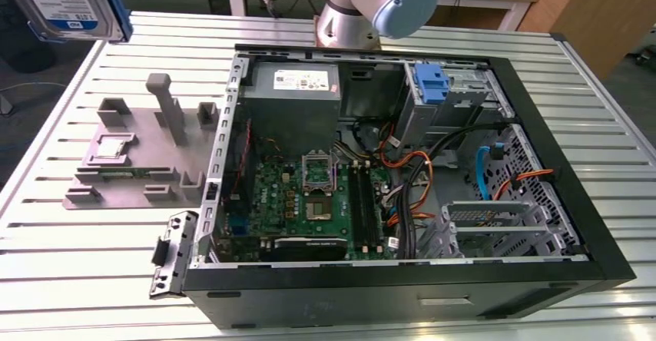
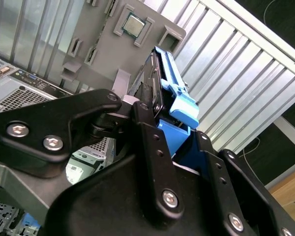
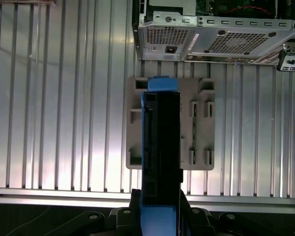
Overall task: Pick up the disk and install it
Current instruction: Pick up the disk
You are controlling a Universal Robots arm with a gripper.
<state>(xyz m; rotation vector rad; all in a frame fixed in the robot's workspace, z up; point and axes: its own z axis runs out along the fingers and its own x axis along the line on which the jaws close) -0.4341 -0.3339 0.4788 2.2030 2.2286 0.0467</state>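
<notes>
Disk (image 1: 60, 1), silver with white-and-blue label, blue-railed, clamped between black jaws.

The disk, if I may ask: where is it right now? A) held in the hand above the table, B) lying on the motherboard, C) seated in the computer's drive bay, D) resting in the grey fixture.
A: in the first wrist view the hand is shut on the disk, which hangs over the grey fixture.
</notes>
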